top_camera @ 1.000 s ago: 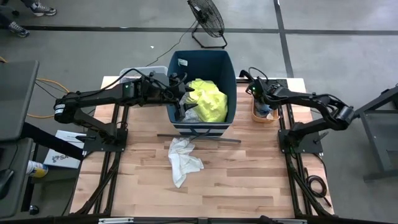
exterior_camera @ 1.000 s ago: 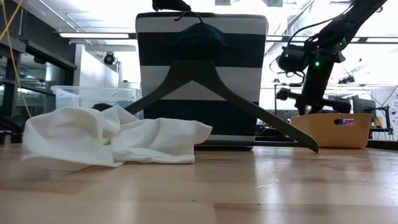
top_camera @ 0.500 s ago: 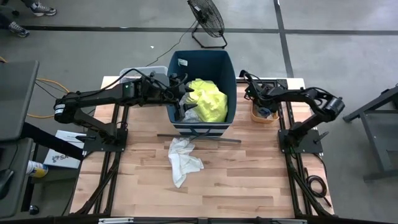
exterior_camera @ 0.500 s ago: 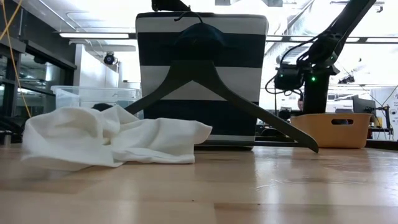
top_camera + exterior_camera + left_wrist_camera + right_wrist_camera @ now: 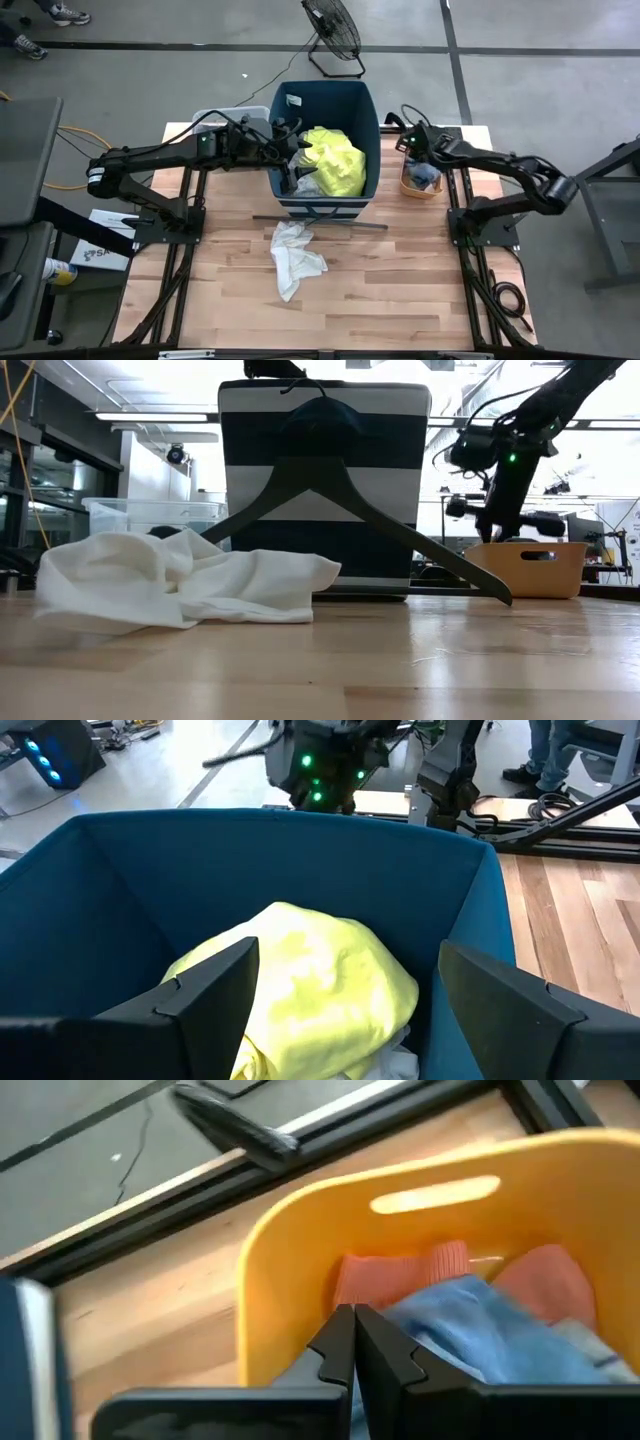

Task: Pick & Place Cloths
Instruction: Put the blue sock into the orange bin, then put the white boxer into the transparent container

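Orange tub (image 5: 300, 1270) at table's far right edge — right gripper (image 5: 353, 1342) closed, empty, above blue cloth (image 5: 470, 1330) — next: open, descend; left gripper (image 5: 340, 995) wide open, empty, over bin (image 5: 300, 860).

You have 2 matte black jointed arms with looping black cables; the right arm (image 5: 500, 165) shows a green light near its wrist.

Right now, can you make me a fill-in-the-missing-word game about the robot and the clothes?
1. The neon-yellow shirt lies inside the tall ____ bin.
2. The right gripper is over the orange tub, and its fingers are ____.
3. The white garment lies on the wooden ____.
4. The left gripper over the bin is ____.

Missing words: blue; shut; table; open
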{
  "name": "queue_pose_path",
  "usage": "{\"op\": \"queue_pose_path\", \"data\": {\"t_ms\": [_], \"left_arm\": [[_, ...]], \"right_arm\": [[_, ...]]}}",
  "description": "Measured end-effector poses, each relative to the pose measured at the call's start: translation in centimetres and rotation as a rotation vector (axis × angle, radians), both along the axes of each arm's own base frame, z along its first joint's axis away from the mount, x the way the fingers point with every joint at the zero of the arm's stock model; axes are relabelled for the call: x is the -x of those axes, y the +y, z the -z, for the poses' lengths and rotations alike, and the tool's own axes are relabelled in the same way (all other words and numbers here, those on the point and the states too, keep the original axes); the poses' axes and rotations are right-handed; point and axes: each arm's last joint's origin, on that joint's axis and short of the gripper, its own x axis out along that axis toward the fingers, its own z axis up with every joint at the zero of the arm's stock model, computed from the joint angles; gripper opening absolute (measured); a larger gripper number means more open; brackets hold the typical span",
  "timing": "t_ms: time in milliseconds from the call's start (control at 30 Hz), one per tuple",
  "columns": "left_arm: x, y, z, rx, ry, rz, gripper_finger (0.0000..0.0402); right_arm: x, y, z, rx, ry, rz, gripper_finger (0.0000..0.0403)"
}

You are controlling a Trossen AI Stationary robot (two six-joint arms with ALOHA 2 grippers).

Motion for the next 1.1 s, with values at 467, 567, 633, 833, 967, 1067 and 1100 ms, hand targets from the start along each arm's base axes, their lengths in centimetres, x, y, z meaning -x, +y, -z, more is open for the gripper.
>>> {"op": "queue_pose_path", "data": {"t_ms": [467, 567, 633, 833, 967, 1067, 1100], "left_arm": [[0.0, 0.0, 0.0, 0.000, -0.001, 0.000, 0.0305], [0.0, 0.0, 0.0, 0.000, -0.001, 0.000, 0.0305], [0.0, 0.0, 0.0, 0.000, -0.001, 0.000, 0.0305], [0.0, 0.0, 0.0, 0.001, -0.001, 0.000, 0.0305], [0.0, 0.0, 0.0, 0.002, -0.002, -0.001, 0.0305], [0.0, 0.0, 0.0, 0.011, -0.004, -0.004, 0.0305], [0.0, 0.0, 0.0, 0.013, -0.005, -0.005, 0.0305]], "right_arm": [[2.0, 2.7, -2.2, -0.131, 0.063, -0.336, 0.0003], [2.3, 3.2, -2.3, -0.180, 0.052, -0.353, 0.0003], [2.5, 3.5, -2.3, -0.203, 0.040, -0.355, 0.0003], [3.0, 4.2, -3.0, -0.217, -0.019, -0.341, 0.0003], [3.7, 5.2, -3.2, -0.259, 0.010, -0.299, 0.0003], [4.1, 5.8, -3.1, -0.290, 0.056, -0.255, 0.0003], [4.1, 5.8, -3.0, -0.285, 0.064, -0.248, 0.0003]]}}
